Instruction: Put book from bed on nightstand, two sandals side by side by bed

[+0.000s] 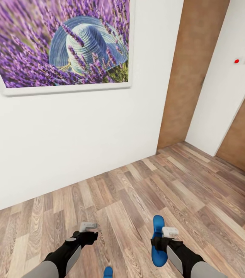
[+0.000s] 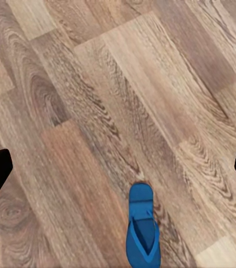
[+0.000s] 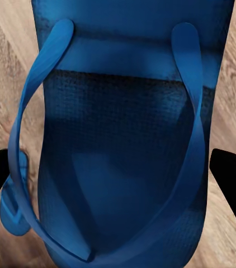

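Observation:
One blue sandal (image 1: 158, 247) hangs above the wood floor with my right gripper (image 1: 164, 240) on it. In the right wrist view this sandal (image 3: 123, 145) is very close, strap side up, and my black fingertips (image 3: 232, 178) press its two long edges. The second blue sandal (image 2: 142, 231) lies flat on the floor below my left gripper (image 2: 118, 167), whose fingers stand wide apart with nothing between them. Its tip (image 1: 108, 272) shows at the head view's lower edge, between my arms. The book, the bed and the nightstand are out of view.
A white wall (image 1: 80, 131) with a framed lavender picture (image 1: 60, 42) stands close ahead. Brown wooden doors (image 1: 192, 73) are at the right, with a white wall section between them. Wood-plank floor (image 1: 169, 185) stretches ahead and to the right.

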